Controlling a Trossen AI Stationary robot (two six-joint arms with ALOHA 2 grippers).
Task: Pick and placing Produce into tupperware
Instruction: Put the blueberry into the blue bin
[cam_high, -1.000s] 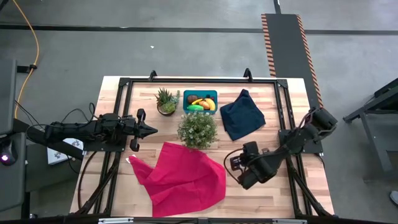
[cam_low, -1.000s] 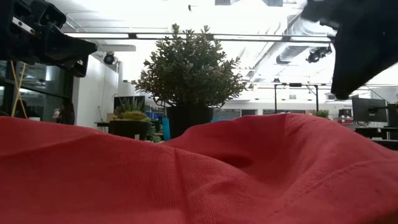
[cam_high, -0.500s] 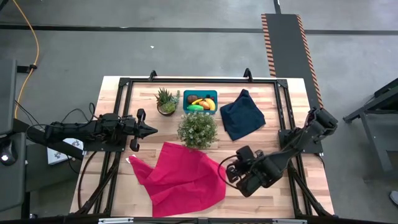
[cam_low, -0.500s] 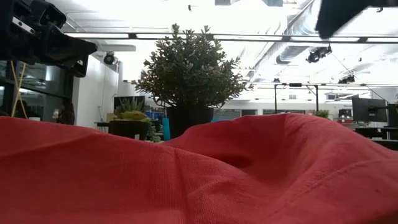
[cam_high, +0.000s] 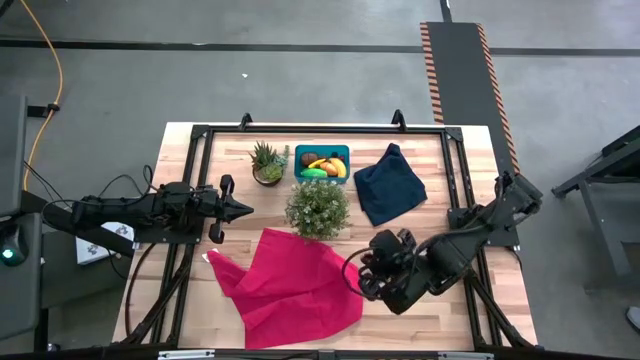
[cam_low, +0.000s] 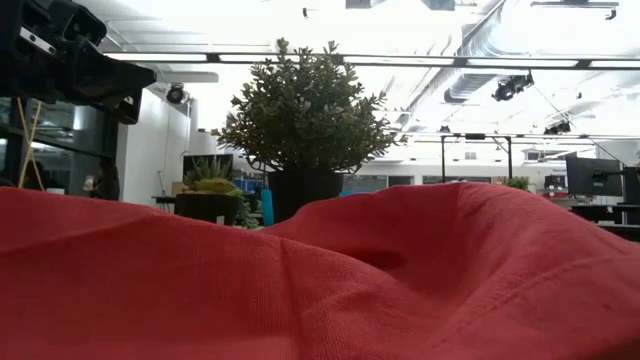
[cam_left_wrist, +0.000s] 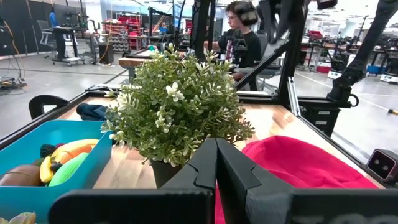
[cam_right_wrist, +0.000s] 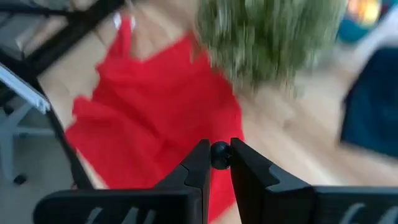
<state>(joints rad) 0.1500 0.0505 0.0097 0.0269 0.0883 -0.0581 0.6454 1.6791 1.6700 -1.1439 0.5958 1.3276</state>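
The teal tupperware (cam_high: 322, 163) stands at the table's far middle. In it lie a yellow banana (cam_high: 331, 166), a brown oval (cam_left_wrist: 15, 175) and a green piece (cam_left_wrist: 69, 169). My right gripper (cam_high: 358, 275) hovers above the right edge of the red cloth (cam_high: 290, 285), shut on a tiny dark round bit (cam_right_wrist: 219, 154). My left gripper (cam_high: 245, 209) is shut and waits, pointing level, at the table's left; the bushy plant (cam_high: 318, 207) stands in front of it. My right gripper pinches the tiny dark bit (cam_right_wrist: 219, 155) between its two fingertips (cam_right_wrist: 198, 163), only at their free ends. The fingers slant downward over the table. The bit is lifted clear of the table and the cloth.
A small succulent pot (cam_high: 268, 162) stands left of the tub and a navy cloth (cam_high: 389, 186) lies to its right. The bushy plant stands between the tub and the red cloth. A black frame (cam_high: 200, 132) rims the table. A person (cam_left_wrist: 242, 37) sits beyond the table.
My right gripper has risen, leaving the low view, and has moved toward the table's left, over the red cloth's right edge. Its wrist has rolled. The cloth, plants and tub have stayed in place.
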